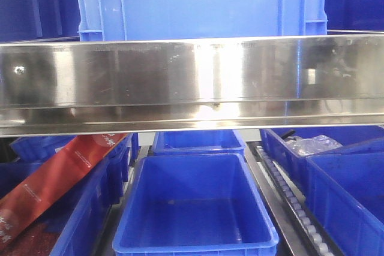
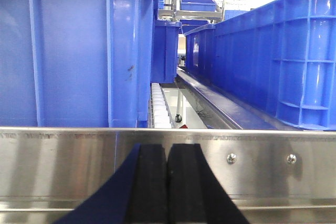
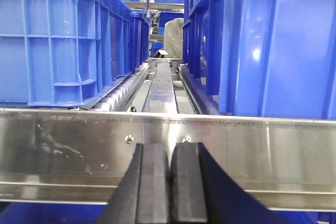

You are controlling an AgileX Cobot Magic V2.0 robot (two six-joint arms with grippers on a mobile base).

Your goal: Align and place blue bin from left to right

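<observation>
Blue bin [image 1: 201, 4] behind steel rail [image 1: 192, 76]

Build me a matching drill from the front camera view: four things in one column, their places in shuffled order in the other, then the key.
Things:
1. blue bin
2. red plastic bag
3. empty shallow bin
4. clear plastic bags

Places:
A. lower level, centre
B. in a bin at lower right
C. on the upper level, above the steel rail
D. leaning at lower left

Pairs: 1-C, 2-D, 3-A, 4-B
</observation>
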